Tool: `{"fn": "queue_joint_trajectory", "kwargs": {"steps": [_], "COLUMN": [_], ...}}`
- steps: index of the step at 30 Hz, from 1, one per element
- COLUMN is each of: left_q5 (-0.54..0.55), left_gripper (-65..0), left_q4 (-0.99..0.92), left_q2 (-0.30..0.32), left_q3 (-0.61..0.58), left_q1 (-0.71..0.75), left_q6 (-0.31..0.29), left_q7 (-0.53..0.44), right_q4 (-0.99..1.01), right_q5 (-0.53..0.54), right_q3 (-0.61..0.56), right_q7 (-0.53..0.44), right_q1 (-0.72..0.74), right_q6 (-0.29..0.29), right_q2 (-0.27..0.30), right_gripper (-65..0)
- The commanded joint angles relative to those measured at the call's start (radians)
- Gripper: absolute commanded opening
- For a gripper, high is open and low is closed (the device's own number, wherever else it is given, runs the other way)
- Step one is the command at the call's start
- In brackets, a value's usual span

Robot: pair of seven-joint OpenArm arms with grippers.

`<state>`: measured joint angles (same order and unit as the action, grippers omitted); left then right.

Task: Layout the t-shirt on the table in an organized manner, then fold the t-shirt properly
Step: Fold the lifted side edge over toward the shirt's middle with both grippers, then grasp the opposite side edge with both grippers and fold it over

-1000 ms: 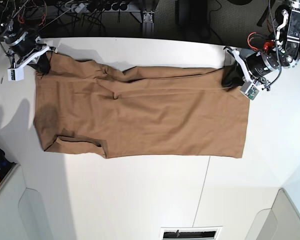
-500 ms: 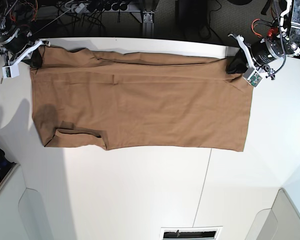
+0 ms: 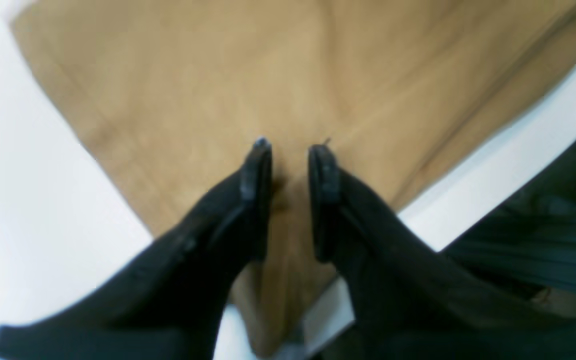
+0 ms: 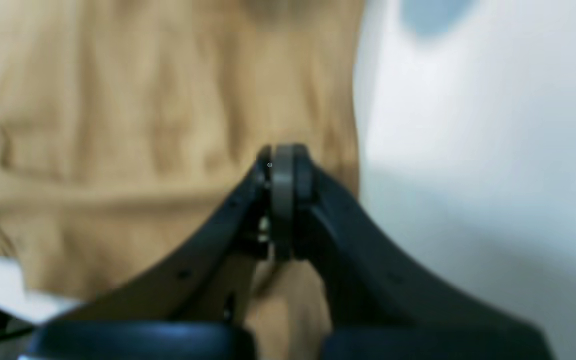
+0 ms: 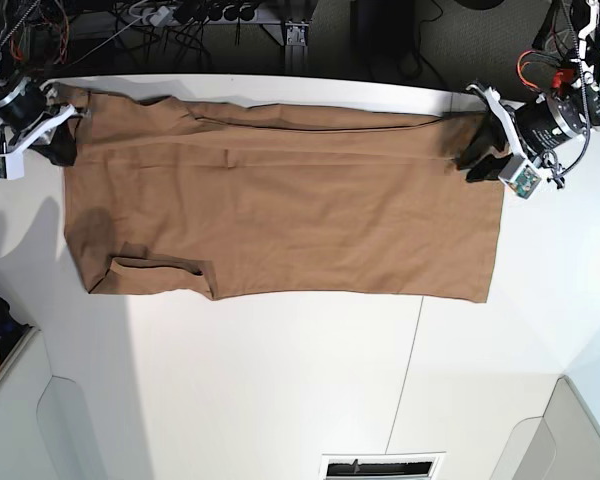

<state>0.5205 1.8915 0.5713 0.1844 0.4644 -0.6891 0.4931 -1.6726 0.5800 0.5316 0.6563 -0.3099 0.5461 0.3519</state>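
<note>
The plain tan-brown short-sleeved cloth t-shirt (image 5: 280,205) lies stretched as one long band across the far half of the large flat white matte table (image 5: 300,390), its upper edge running close along the table's far rim and its lower edge meeting the thin dark seam line (image 5: 408,370) that runs front to back through the near part. My left gripper (image 3: 290,152) stands over the shirt's corner on the base view's right; its jaws are apart with a narrow gap, cloth showing between them, and as far as I can see they no longer pinch anything. My right gripper (image 4: 283,160) is at the opposite far corner, jaws pressed together with tan cloth all around the tips; I judge it has let go of the shirt and hovers empty above its edge. By my reckoning the laying-out is nearly done: the body is flat and mostly smooth. What spoils it is a long shallow crease near the far edge and a sleeve (image 5: 160,275) that looks tucked at the near corner on the base view's left. No proper fold looks made yet, so the whole folding stage is left.
</note>
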Motion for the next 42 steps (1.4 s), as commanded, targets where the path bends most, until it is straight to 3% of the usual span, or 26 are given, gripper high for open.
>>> {"fn": "queue_joint_trajectory", "kwargs": {"steps": [1,4,6,8,11,19,25,36,42], "left_q5": [0.024,0.043,0.069,0.098,0.135,0.179,0.179,0.129,0.13], "left_gripper": [-47.7,-40.8,-32.8,-29.0,-28.9,-28.9,-28.9,-28.9,-28.9], "left_q4": [0.017,0.003,-0.028,-0.087,-0.216,-0.656,-0.962,-1.085,-1.096], "left_q2": [0.019,0.028,0.033,0.04,0.041,0.041,0.027,-0.057,-0.085], "left_q3": [0.021,0.038,0.037,0.037,0.036,-0.092,-0.154,-0.154,-0.154], "left_q1": [-0.01,-0.068,-0.128,-0.2,-0.317,-0.649,-0.82,-0.86,-0.861], "left_q6": [-0.009,-0.009,-0.009,0.017,0.023,0.023,0.023,0.009,0.012], "left_q7": [-0.022,-0.026,-0.025,-0.025,-0.025,-0.018,-0.026,-0.023,-0.025], "right_q4": [-0.018,-0.018,-0.016,-0.008,0.05,0.431,0.637,0.742,0.743], "right_q5": [0.014,0.003,-0.019,-0.04,-0.074,-0.144,-0.209,-0.259,-0.227], "right_q3": [0.01,0.01,0.01,0.01,0.01,0.009,-0.008,-0.137,-0.152], "right_q7": [-0.02,-0.026,-0.033,-0.035,-0.048,-0.101,-0.135,-0.167,-0.166], "right_q1": [0.021,0.084,0.133,0.187,0.279,0.568,0.686,0.697,0.697], "right_q6": [-0.001,-0.002,-0.006,-0.029,-0.053,-0.053,-0.052,-0.052,-0.031], "right_q2": [0.017,0.017,0.017,0.017,0.017,0.019,0.019,0.016,0.016], "right_gripper": [-60.8,-42.3,-37.4,-37.2,-37.2,-37.2,-37.2,-37.2,-37.2]}}
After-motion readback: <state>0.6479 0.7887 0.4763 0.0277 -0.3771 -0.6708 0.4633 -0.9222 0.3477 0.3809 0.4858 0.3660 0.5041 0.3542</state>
